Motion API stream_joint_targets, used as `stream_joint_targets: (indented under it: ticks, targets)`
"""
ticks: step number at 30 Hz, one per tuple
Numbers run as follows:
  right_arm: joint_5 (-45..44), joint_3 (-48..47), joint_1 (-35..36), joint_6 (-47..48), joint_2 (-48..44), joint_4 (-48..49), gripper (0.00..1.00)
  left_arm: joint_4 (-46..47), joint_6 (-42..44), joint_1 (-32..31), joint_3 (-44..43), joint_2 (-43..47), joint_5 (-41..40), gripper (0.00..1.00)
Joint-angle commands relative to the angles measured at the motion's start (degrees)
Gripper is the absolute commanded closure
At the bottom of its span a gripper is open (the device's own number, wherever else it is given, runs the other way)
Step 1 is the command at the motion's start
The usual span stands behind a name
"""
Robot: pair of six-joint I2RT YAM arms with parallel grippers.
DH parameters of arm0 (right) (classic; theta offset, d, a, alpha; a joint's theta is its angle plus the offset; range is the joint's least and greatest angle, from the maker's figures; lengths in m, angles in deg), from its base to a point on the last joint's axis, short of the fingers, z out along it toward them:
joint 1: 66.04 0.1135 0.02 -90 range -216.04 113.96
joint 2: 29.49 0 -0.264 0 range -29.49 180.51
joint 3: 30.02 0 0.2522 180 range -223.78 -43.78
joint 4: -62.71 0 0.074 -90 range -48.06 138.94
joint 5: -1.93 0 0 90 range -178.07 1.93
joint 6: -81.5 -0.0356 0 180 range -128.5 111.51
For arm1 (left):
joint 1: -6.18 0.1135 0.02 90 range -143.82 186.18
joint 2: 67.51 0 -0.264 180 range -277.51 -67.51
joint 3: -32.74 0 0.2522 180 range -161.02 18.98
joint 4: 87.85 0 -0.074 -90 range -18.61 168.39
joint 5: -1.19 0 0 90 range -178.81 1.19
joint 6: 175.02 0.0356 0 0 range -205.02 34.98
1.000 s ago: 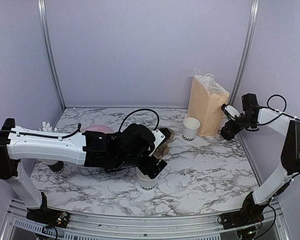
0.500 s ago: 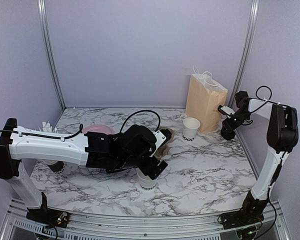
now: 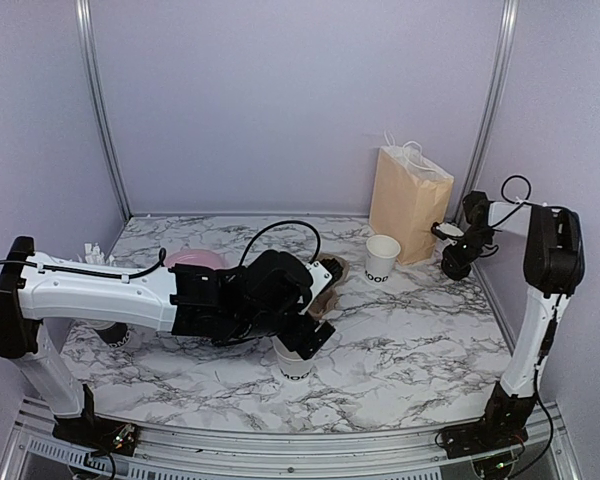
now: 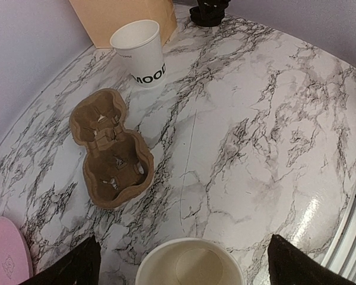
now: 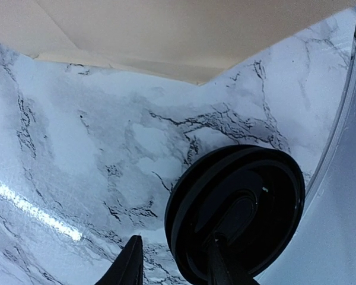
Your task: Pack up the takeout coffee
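Takeout coffee cups, white tapered paper, on a marbled worktop [image 3: 420, 340].
One cup [image 3: 294, 366], open and empty, is seen near the front edge between the wide-apart fingers of the left end effector [image 4: 183, 252]; the other cup [image 4: 141, 52] is set just beside a tan paper bag [image 3: 410, 205]. A brown bumpy tray [image 4: 110, 148] lies between them, and bare marble is left to the right. A round black lid [image 5: 249, 196] is seen at the right end effector [image 5: 173, 264]; clamped or not cannot be told.

Plain lavender walls [image 3: 280, 100] on 3 sides. Alu posts [image 3: 96, 100] in both back corners. Tabletop [image 3: 420, 340] white marble-look w/ grey veins, glossy, bright glare streaks. Metal rail [image 3: 280, 441] along near edge.
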Motion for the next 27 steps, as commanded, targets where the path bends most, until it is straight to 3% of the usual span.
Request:
stream_joint_targets:
  ticks: [1, 13, 21, 27]
  targets:
    - [-0.2, -2.5, -0.1, -0.7, 0.7, -0.4, 0.65, 0.6, -0.2, -0.3, 0.5, -0.4, -0.3, 0.01]
    - [-0.6, -2.7, -0.7, -2.0, 1.4, 0.2, 0.83, 0.5, -0.4, -0.3, 0.2, -0.8, 0.1, 0.01]
    - [-1.2, -2.8, -1.0, -2.8, 1.9, 0.6, 0.74, 0.3, -1.3, -0.3, 0.5, -0.2, 0.4, 0.01]
    - [-0.6, -3.0, -1.0, -3.2, 2.8, 0.6, 0.77, 0.2, -2.0, -0.3, 1.0, 0.2, 0.5, 0.01]
